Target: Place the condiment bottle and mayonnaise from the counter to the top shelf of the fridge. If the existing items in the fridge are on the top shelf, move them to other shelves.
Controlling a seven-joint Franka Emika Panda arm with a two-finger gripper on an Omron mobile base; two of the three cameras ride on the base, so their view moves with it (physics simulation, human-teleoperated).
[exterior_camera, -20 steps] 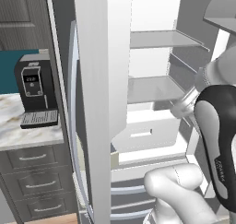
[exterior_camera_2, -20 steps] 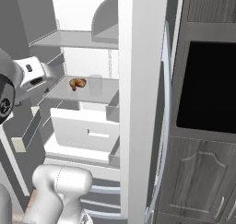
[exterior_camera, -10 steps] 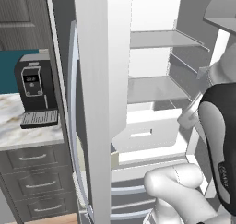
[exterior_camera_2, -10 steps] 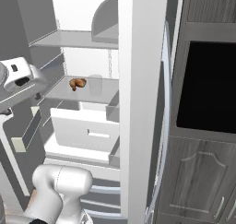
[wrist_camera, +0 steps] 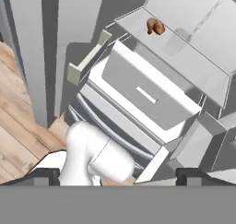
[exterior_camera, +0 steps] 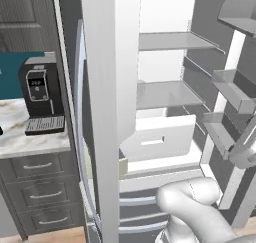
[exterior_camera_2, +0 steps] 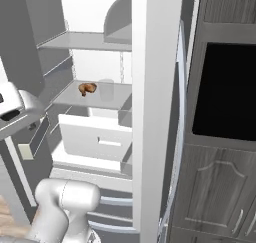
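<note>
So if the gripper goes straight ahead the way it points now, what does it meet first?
Probably the front of the fridge's white drawer, which lies centred ahead of the gripper; depth is hard to judge.

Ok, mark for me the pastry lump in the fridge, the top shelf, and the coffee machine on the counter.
pastry lump (exterior_camera_2: 87, 89), right base view: middle of the orange-brown lump.
top shelf (exterior_camera_2: 82, 40), right base view: bare flat panel surface.
coffee machine (exterior_camera: 41, 99), left base view: black front body.
</note>
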